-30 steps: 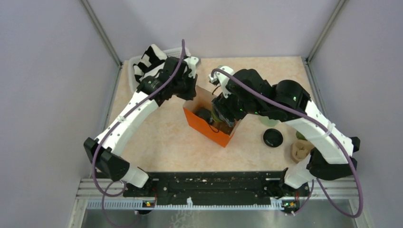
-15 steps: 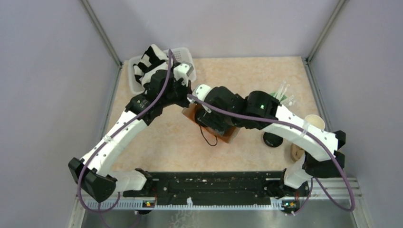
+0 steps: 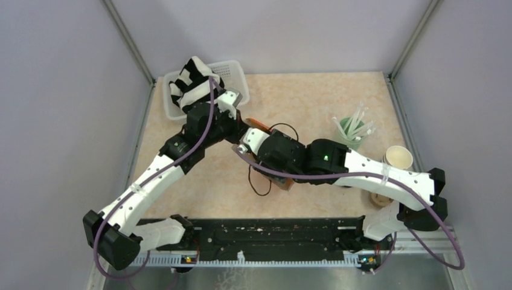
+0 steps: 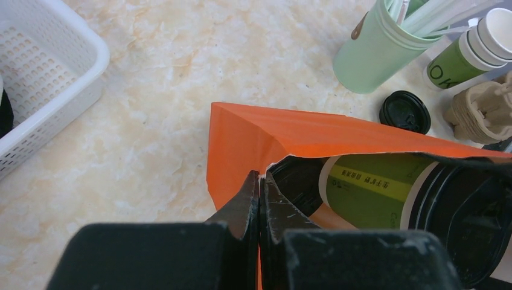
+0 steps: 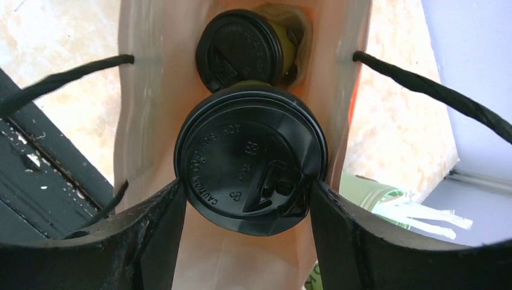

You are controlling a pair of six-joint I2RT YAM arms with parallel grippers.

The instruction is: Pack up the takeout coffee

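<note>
An orange paper bag with black cord handles lies tipped under both arms; its pale inside shows in the right wrist view. My left gripper is shut on the bag's torn rim. My right gripper reaches into the bag's mouth, shut on the black lid of a dark green coffee cup; its green side shows in the left wrist view. A second lidded cup sits deeper in the bag. In the top view the arms cover most of the bag.
A pale mint tumbler of white straws stands at the back right, with a stack of open green cups beside it. A loose black lid and a beige cup carrier lie near them. A white basket is at the back left.
The right arm has moved lower, carrying the cup into the bag. The bag has tipped, held by the left gripper.
</note>
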